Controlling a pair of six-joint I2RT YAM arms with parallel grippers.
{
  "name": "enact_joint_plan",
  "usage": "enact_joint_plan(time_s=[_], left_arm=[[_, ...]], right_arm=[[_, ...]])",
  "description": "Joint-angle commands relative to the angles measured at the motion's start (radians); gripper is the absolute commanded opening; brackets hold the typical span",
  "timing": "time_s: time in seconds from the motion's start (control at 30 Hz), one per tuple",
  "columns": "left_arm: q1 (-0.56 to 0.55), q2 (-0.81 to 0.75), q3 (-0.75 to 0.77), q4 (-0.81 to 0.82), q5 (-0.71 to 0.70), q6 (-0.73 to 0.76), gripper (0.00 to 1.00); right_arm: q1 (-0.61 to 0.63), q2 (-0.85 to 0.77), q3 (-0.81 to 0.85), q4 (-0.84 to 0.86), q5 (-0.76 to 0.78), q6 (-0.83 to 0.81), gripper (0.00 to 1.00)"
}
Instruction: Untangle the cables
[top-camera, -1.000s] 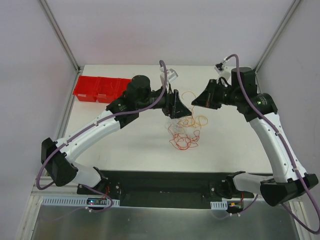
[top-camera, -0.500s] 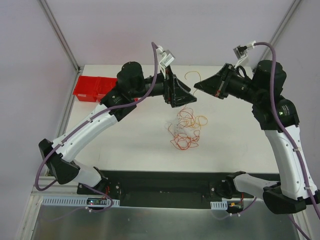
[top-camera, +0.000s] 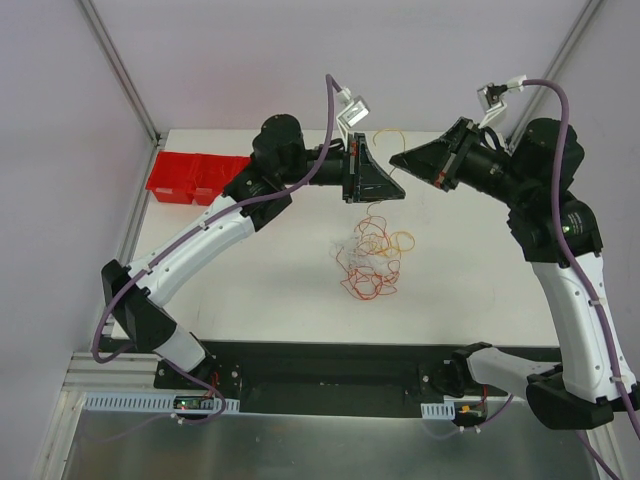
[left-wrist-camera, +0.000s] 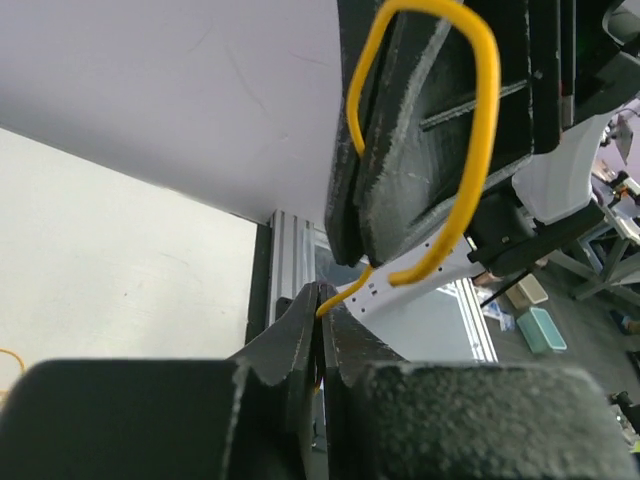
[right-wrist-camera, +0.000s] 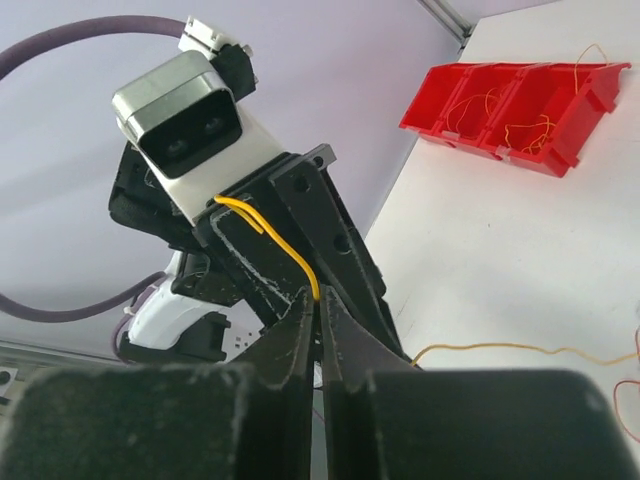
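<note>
At the far left of the white surface (top-camera: 270, 280) sits a red bin (top-camera: 197, 178) with divided compartments. The right wrist view shows a few thin yellow and orange strands lying inside it.

The left arm reaches up and across from its base, and its left pincer (top-camera: 402, 194) is raised off the surface, pointing toward the middle. In its own wrist view the fingers are pressed together on a yellow cable (left-wrist-camera: 493, 90). The strand enters the seam between them and nothing else is caught there.

Just below and in front of the two pincers, near the middle of the surface, lie the cables (top-camera: 370, 260) — a loose tangle of curly red, orange, yellow and white wires, resting flat. At least one thin strand rises from the top of the heap toward the pincers. The top view is too coarse to show which one it is.

The yellow cable arches upward between the two arms. Seen from the left wrist, it loops over the back of the right pincer's black fingers and comes down to the left one's tips.

The right pincer (top-camera: 392, 160) faces the left one, tip almost against tip, a little higher in the top view. Its fingers are also closed — the right wrist view shows the yellow strand running over the left pincer's body and down into their seam. A further yellow strand trails away to the right across the surface. The right arm stands tall at the right side, its elbow well above its base.
</note>
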Motion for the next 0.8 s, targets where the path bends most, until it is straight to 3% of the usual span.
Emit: enact_joint_plan(time_s=[0.0,0.07,0.13,0.3,0.5,0.63,0.77], left_arm=[[0.008,-0.031,0.071,0.009,0.003,0.024,0.0],[0.006,-0.04,0.091,0.003,-0.028,0.029,0.0],[0.008,-0.049,0.112,-0.018,-0.06,0.031,0.0],[0.032,-0.075,0.155,-0.081,-0.175,-0.017,0.0],[0.061,-0.075,0.22,-0.121,-0.209,-0.107,0.0],[0.093,-0.064,0.261,-0.11,-0.18,-0.189,0.0],[0.097,-0.051,0.307,-0.08,-0.16,-0.209,0.0]], right_arm=[[0.004,-0.021,0.023,0.037,0.016,-0.026,0.16],[-0.002,-0.037,-0.011,0.032,0.017,-0.066,0.44],[-0.015,-0.06,-0.055,0.031,0.021,-0.089,0.61],[-0.024,-0.172,-0.265,0.04,0.152,-0.222,0.8],[-0.013,-0.217,-0.461,0.109,0.107,-0.34,0.83],[0.086,-0.163,-0.481,0.109,0.137,-0.464,0.83],[0.172,-0.139,-0.559,0.237,0.192,-0.523,0.81]])
